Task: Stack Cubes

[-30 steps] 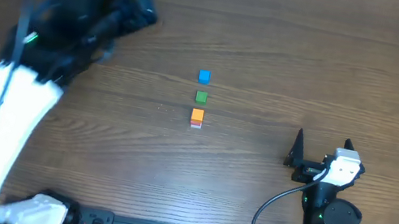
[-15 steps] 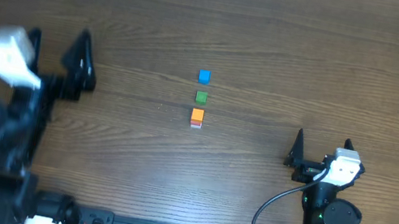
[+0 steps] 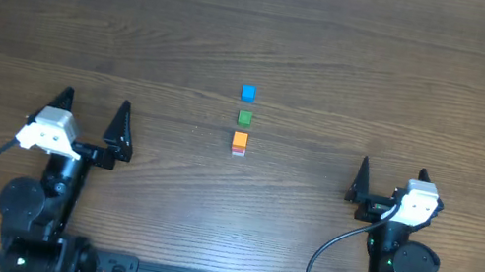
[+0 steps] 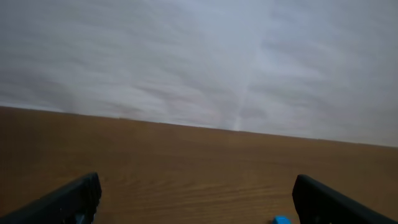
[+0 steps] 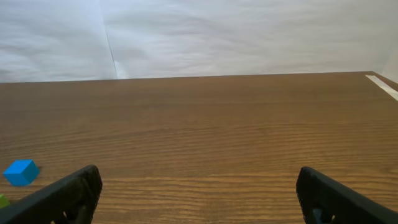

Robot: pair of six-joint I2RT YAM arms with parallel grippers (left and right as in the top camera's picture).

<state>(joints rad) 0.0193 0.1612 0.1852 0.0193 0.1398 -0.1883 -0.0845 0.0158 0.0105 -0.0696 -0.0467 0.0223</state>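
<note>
Swinging back from the far left, now parked near its base with left gripper (image 3: 96, 100) jaws spread wide, mirroring right gripper (image 3: 393, 169), likewise wide, empty. Leaves small orange cube (image 3: 240, 140) mid-table atop a pale pink block (image 3: 238, 152); small green cube (image 3: 245, 117) and small blue cube (image 3: 248, 93) farther off, each apart — stacking likely unfinished.

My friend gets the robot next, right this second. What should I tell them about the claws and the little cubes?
Left claw: open, empty, by its base.
Right claw: open, empty, by its base.
Cubes: blue cube, green cube and orange cube sit in a line mid-table, with gaps between them.
Done: unclear. A pale sliver at the orange cube's edge might be a cube under it.
Left: blue and green still need stacking.
</note>
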